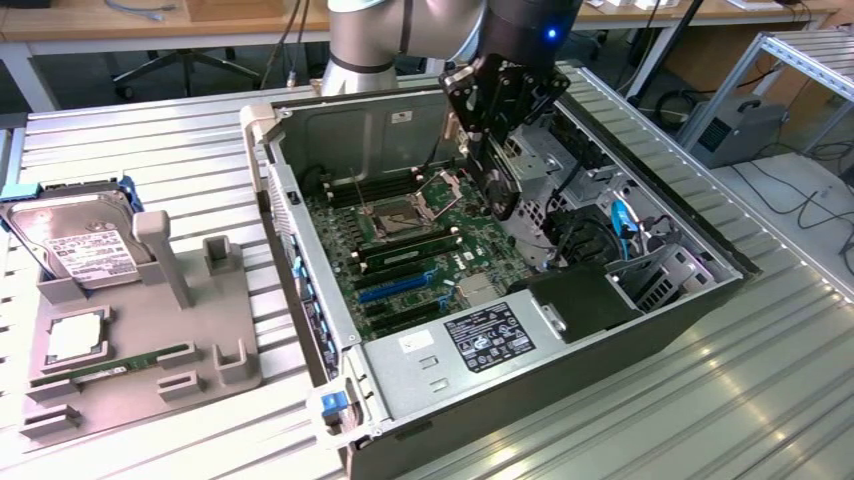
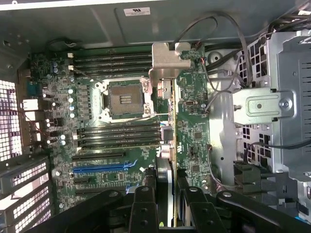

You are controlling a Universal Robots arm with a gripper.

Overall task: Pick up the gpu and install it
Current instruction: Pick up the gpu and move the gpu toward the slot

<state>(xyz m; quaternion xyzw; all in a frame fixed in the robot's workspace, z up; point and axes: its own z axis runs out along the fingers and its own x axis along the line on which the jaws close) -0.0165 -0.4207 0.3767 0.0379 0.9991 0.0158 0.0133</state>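
The gpu (image 2: 167, 68) hangs edge-on in the claw (image 2: 171, 204), whose fingers (image 2: 145, 204) we see pinched nearly together on it. From the exterior view's left we find a tray (image 1: 134, 370) with a hard drive (image 1: 80, 245), then the open case (image 1: 287, 250), where claw and gpu sit over the motherboard (image 1: 400, 250).

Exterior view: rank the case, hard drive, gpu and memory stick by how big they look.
1. case
2. hard drive
3. memory stick
Unranked: gpu, seen nearly edge-on here, so its apparent size against the drive and stick is unsure.
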